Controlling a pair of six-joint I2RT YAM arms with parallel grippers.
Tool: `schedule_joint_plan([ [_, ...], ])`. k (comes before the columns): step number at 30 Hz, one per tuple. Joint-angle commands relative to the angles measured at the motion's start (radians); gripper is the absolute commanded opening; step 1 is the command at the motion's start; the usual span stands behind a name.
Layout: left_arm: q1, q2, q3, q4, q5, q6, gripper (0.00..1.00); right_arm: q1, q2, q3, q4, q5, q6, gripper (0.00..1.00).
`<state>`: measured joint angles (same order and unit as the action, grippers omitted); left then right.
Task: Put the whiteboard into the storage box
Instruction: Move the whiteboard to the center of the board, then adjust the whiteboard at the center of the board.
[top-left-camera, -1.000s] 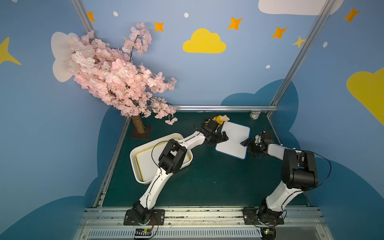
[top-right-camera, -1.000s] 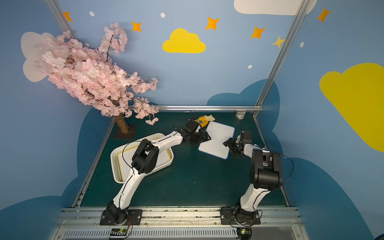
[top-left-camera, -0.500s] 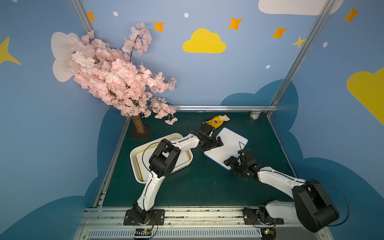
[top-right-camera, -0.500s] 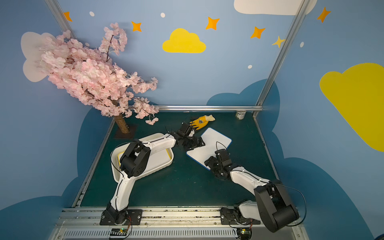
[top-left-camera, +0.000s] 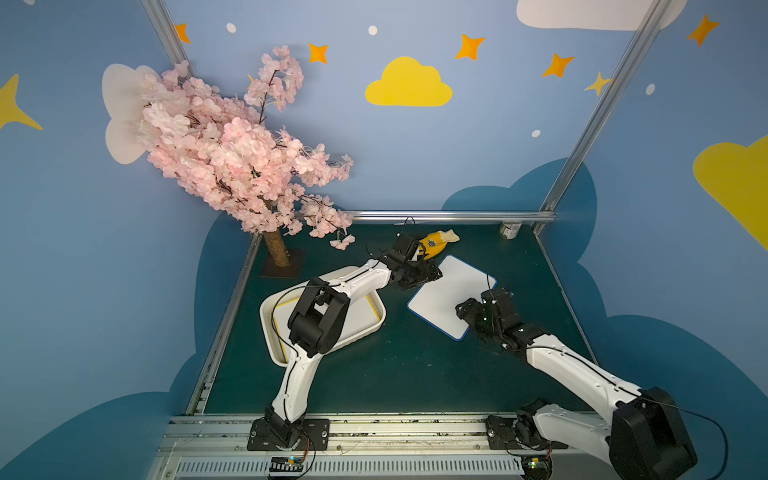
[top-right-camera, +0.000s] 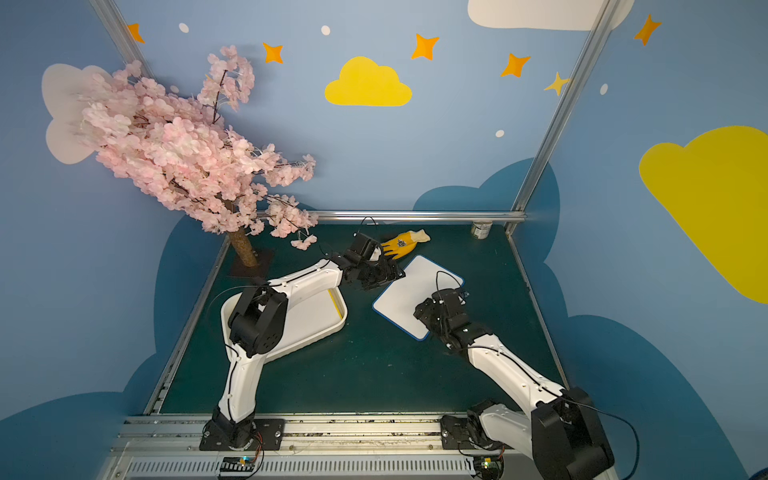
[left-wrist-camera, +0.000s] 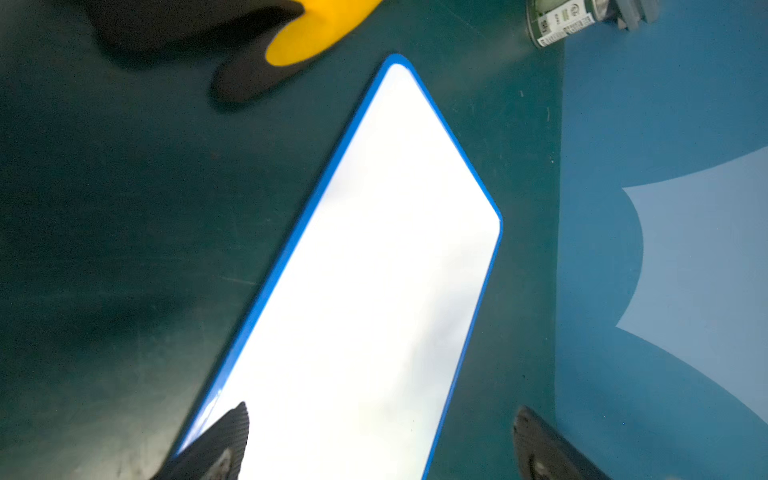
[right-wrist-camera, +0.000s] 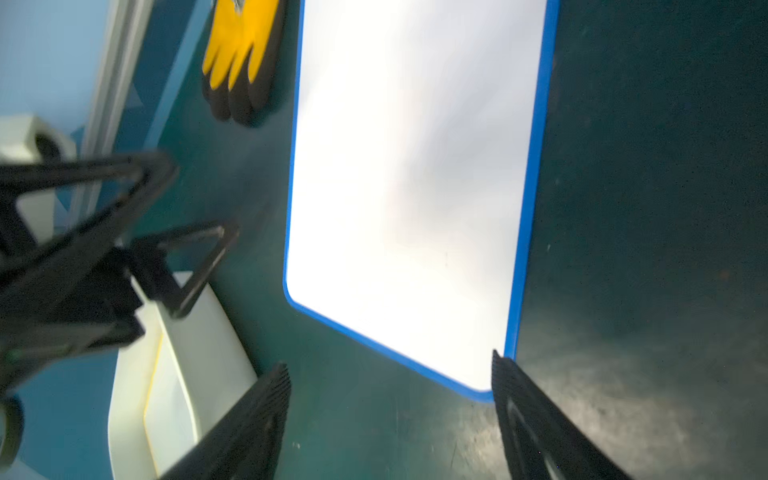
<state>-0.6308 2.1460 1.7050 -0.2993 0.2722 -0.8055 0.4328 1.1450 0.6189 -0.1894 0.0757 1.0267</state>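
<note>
The whiteboard (top-left-camera: 444, 291) (top-right-camera: 409, 286), white with a blue rim, lies flat on the green table, right of the storage box (top-left-camera: 368, 336) (top-right-camera: 328, 334). My left gripper (top-left-camera: 428, 276) (top-right-camera: 390, 276) is open at the board's far-left edge. In the left wrist view the left gripper (left-wrist-camera: 382, 440) has one finger (left-wrist-camera: 226, 440) over the whiteboard (left-wrist-camera: 374, 270) and the other over the table. My right gripper (top-left-camera: 467, 311) (top-right-camera: 424, 311) hangs open over the board's near corner. In the right wrist view the right gripper (right-wrist-camera: 388, 374) holds nothing, with the whiteboard (right-wrist-camera: 415, 187) just ahead.
A yellow-rimmed board (top-left-camera: 361, 320) lies inside the box, partly under my left arm. A yellow and black glove (top-left-camera: 436, 243) (top-right-camera: 401, 245) lies behind the whiteboard. A small can (top-left-camera: 510, 230) stands in the back right corner. The cherry tree (top-left-camera: 232, 153) fills the back left.
My right arm swung from the board's right edge round to its near corner. The board slid a little nearer and turned. My left gripper rose a little at the board's left edge.
</note>
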Motion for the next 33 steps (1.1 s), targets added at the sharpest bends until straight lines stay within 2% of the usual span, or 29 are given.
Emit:
schedule_joint_plan([
  [1,-0.042,-0.092,-0.067,-0.039,-0.064,-0.055,1.00,-0.103,0.051,0.090,-0.042,-0.054,-0.174,0.77],
  [6,-0.122,-0.154,-0.138,-0.101,-0.170,-0.168,1.00,-0.269,0.272,0.303,-0.073,-0.190,-0.385,0.78],
  [11,-0.197,-0.161,-0.140,-0.196,-0.264,-0.306,1.00,-0.330,0.542,0.556,-0.126,-0.266,-0.632,0.80],
  [15,-0.226,-0.149,-0.126,-0.241,-0.307,-0.389,1.00,-0.366,0.731,0.739,-0.160,-0.340,-0.722,0.79],
  [21,-0.222,-0.081,-0.093,-0.246,-0.280,-0.451,1.00,-0.391,0.915,0.955,-0.238,-0.359,-0.803,0.79],
  [33,-0.187,0.043,-0.038,-0.215,-0.239,-0.466,1.00,-0.415,1.068,1.097,-0.270,-0.425,-0.810,0.79],
])
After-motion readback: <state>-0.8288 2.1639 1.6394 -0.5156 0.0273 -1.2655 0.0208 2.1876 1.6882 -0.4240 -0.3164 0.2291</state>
